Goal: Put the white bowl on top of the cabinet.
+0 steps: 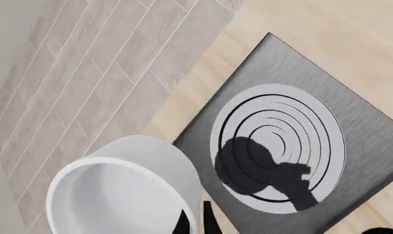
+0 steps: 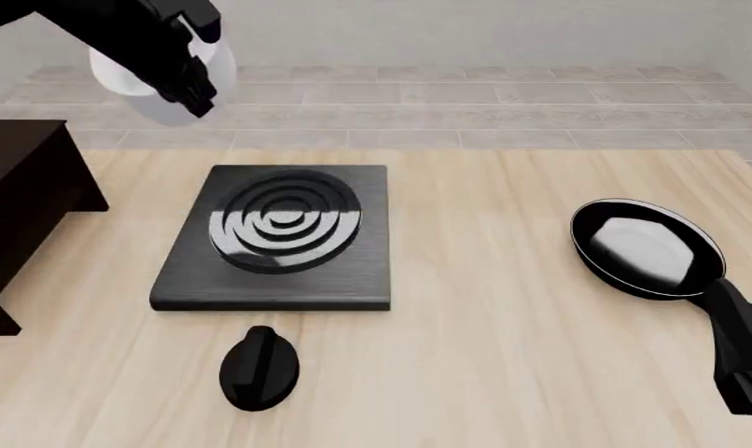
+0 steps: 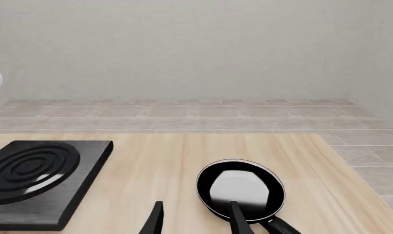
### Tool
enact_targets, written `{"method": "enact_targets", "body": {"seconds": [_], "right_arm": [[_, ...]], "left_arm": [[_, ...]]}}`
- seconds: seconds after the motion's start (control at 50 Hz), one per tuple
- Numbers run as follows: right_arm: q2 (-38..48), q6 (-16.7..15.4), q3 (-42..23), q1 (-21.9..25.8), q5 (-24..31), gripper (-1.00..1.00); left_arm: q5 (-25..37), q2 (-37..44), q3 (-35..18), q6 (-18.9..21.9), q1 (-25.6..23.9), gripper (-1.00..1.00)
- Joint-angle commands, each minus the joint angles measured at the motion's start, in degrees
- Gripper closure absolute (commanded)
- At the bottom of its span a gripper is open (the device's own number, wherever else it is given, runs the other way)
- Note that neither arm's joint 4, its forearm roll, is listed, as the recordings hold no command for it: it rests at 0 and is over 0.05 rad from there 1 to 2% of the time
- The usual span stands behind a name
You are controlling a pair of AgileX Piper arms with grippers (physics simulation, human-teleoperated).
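My left gripper (image 2: 192,89) is shut on the rim of the white bowl (image 2: 133,79) and holds it high in the air, above the table's far left, right of the cabinet. In the left wrist view the white bowl (image 1: 128,187) fills the lower part, with the fingertips (image 1: 208,222) pinching its wall. The dark brown cabinet (image 2: 21,187) stands at the left edge of the front view. My right gripper (image 3: 195,219) is open and empty, low at the table's right, just short of the frying pan.
A black stove plate (image 2: 276,238) with silver rings lies left of centre; it also shows in the left wrist view (image 1: 294,141). A black knob (image 2: 260,366) lies in front of it. A black frying pan (image 2: 644,247) sits at the right, also in the right wrist view (image 3: 241,189).
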Motion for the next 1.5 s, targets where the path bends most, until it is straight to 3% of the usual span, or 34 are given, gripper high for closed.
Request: {"method": "enact_targets", "body": {"seconds": [0.02, 0.08, 0.3, 0.36, 0.42, 0.64, 0.72, 0.76, 1.04, 1.5], "right_arm": [[-0.1, 0.0, 0.0, 0.0, 0.1, -1.0], [-0.1, 0.0, 0.0, 0.0, 0.1, -1.0], [-0.2, 0.0, -0.1, 0.0, 0.3, -1.0], [-0.1, 0.0, 0.0, 0.0, 0.2, -1.0], [-0.1, 0.0, 0.0, 0.0, 0.1, -1.0], [-0.1, 0.0, 0.0, 0.0, 0.1, -1.0], [-0.1, 0.0, 0.0, 0.0, 0.1, -1.0], [-0.1, 0.0, 0.0, 0.0, 0.1, -1.0], [-0.1, 0.0, 0.0, 0.0, 0.1, -1.0], [-0.1, 0.0, 0.0, 0.0, 0.1, -1.0]], "left_arm": [[2.7, -3.3, -2.1, 1.1, 6.1, 1.0], [2.7, -4.4, -0.3, 3.4, 8.7, 1.0], [7.3, -4.9, -5.8, 1.3, 14.9, 1.0], [10.1, -4.1, -12.0, -1.8, 16.6, 1.0], [11.1, -4.3, -13.0, -2.5, 18.4, 1.0], [6.3, -7.7, -1.6, 0.0, 25.5, 1.0], [5.1, -7.6, 0.1, -0.4, 27.1, 1.0], [2.9, -8.3, 4.3, 0.6, 29.0, 1.0], [-4.1, -8.3, 13.5, -0.3, 34.1, 1.0], [-13.6, -5.8, 24.2, -4.3, 33.4, 1.0]]}}
